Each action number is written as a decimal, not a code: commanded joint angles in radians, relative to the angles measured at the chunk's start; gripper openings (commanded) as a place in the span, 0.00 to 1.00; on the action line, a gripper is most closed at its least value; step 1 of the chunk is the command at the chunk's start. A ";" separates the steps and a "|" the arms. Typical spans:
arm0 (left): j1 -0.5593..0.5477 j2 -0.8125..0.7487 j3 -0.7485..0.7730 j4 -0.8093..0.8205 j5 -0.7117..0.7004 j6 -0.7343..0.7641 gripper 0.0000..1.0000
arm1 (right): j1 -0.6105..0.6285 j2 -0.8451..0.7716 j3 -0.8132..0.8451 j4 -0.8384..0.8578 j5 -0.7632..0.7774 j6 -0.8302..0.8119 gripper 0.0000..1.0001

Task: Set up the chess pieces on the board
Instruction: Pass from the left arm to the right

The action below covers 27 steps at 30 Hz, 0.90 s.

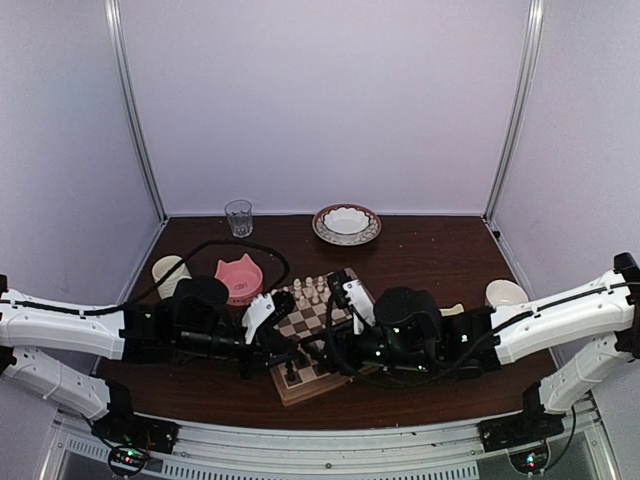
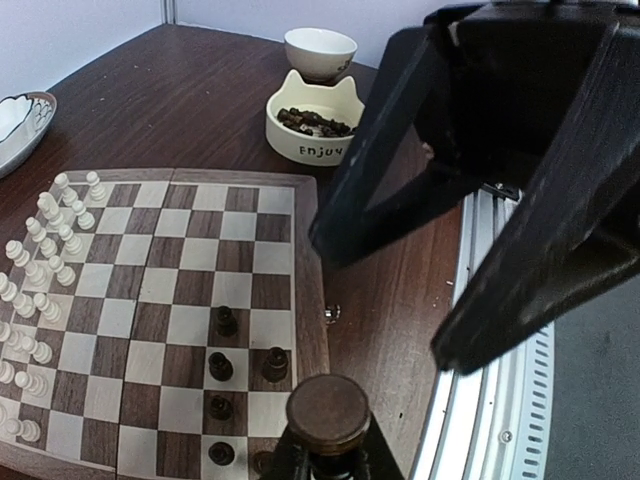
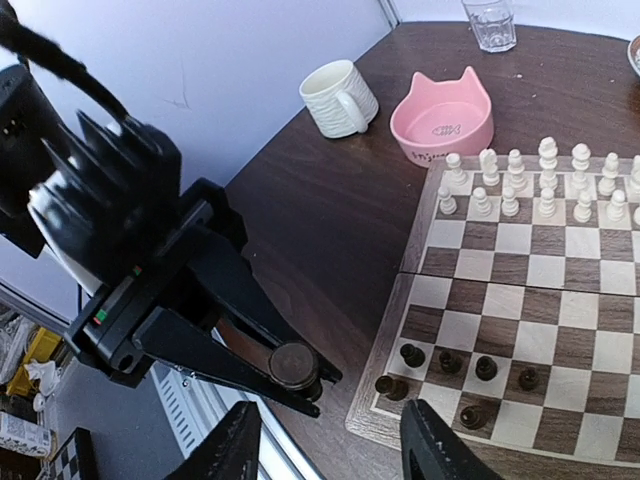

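From above, the two arms meet over the board [image 1: 300, 386] and hide most of it. There, the gripper tips are too dark to make out.

The left gripper [image 2: 326, 445] is cut off at the bottom of its own camera view. Its fingers are pressed tight on one dark chess piece [image 2: 326, 409]. Only the round flat bottom of that piece shows; the top is hidden. It hangs over the board's near edge.

The right gripper [image 3: 330, 420] has its fingers wide apart with nothing between them. Only the finger ends show at the bottom of its view. In the left wrist view it is big and black and covers the top right corner.

A few dark chess pieces [image 3: 450, 361] stand on the two rows nearest the arms. One at the corner is hard to tell from the border. More dark bits lie in the cream cat bowl [image 2: 300, 148]. The white pieces [image 3: 548, 190] stand at the far side. The squares in the middle are free. A pink bowl [image 3: 440, 125] and a mug [image 3: 340, 98] sit near the board's far left corner.
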 commanded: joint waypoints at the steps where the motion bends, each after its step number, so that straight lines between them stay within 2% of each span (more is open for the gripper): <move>1: 0.003 0.000 0.030 0.047 0.028 0.020 0.01 | -0.008 0.070 0.053 0.084 -0.096 0.081 0.48; 11: 0.003 -0.002 0.032 0.048 0.042 0.021 0.01 | -0.019 0.113 0.045 0.168 -0.115 0.112 0.44; 16: 0.003 -0.011 0.031 0.046 0.042 0.023 0.01 | -0.032 0.130 0.044 0.179 -0.132 0.145 0.37; 20: 0.003 -0.023 0.026 0.047 0.037 0.022 0.01 | -0.034 0.147 0.051 0.179 -0.140 0.161 0.36; 27: 0.003 -0.025 0.025 0.045 0.026 0.022 0.04 | -0.040 0.150 0.045 0.182 -0.141 0.173 0.24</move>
